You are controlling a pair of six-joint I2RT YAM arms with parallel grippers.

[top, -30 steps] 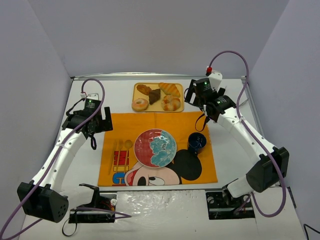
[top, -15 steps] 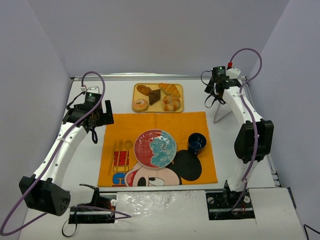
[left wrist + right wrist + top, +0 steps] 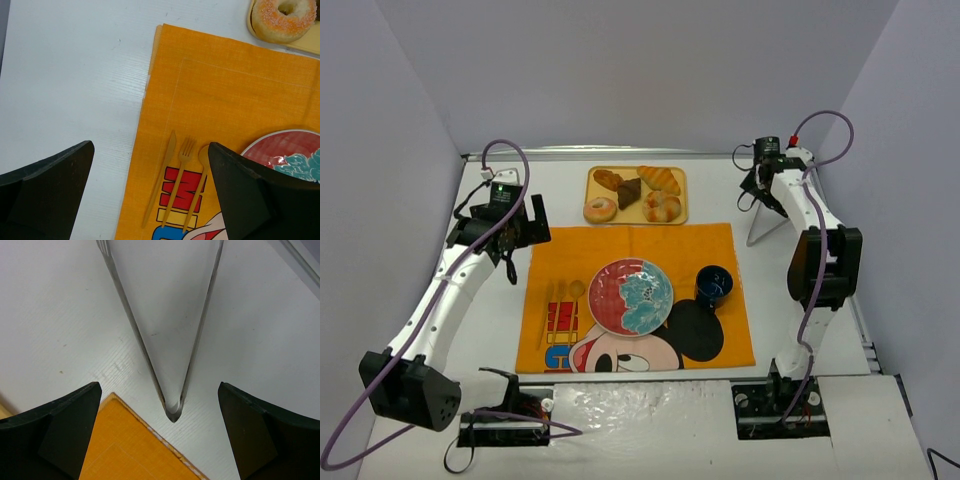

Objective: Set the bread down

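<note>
Bread (image 3: 660,180) sits on the tray (image 3: 685,195) at the far middle of the table (image 3: 560,185), beyond the plate (image 3: 630,296). From above, the right gripper (image 3: 756,190) hangs to its right over the tongs (image 3: 757,228), the left gripper (image 3: 523,240) about as far off leftward. Left wrist: jaws wide, empty, over the mat (image 3: 225,100), donut (image 3: 282,17) ahead-right. Right wrist: jaws wide, straddling the tongs' hinge end, their arms running straight ahead on bare table.
</note>
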